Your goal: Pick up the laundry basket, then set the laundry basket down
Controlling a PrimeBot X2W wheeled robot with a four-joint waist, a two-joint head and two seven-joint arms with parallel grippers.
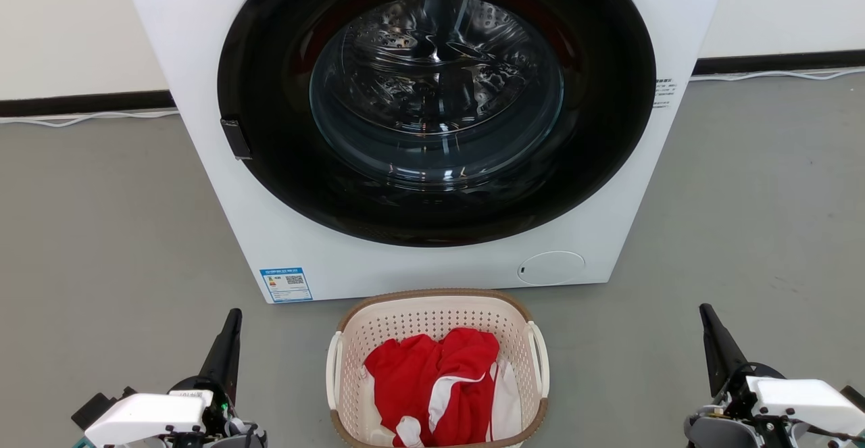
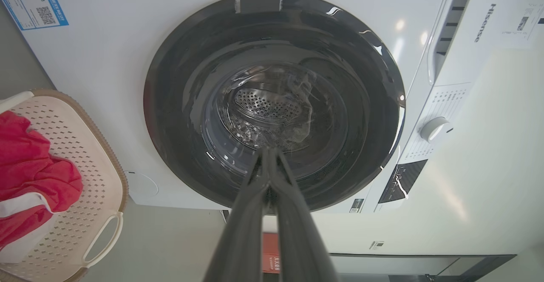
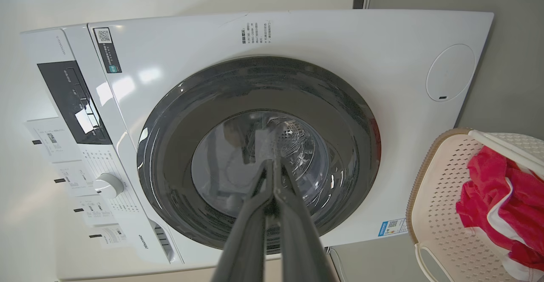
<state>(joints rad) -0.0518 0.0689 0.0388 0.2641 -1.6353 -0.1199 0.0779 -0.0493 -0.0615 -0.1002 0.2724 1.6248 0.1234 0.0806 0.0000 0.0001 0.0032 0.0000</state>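
The laundry basket (image 1: 432, 319) stands on the grey floor (image 1: 101, 245), just in front of the base of the white washing machine (image 1: 216, 184), below its round door (image 1: 436, 96). It contains red-and-white clothing (image 1: 432, 380). The left gripper (image 1: 233, 323) and right gripper (image 1: 709, 323) flank it, well apart from it, fingers pressed together, holding nothing.

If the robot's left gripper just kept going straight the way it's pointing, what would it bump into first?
Probably the washing machine's round door: the left gripper, shut, aims at its glass. The laundry basket lies off to one side.
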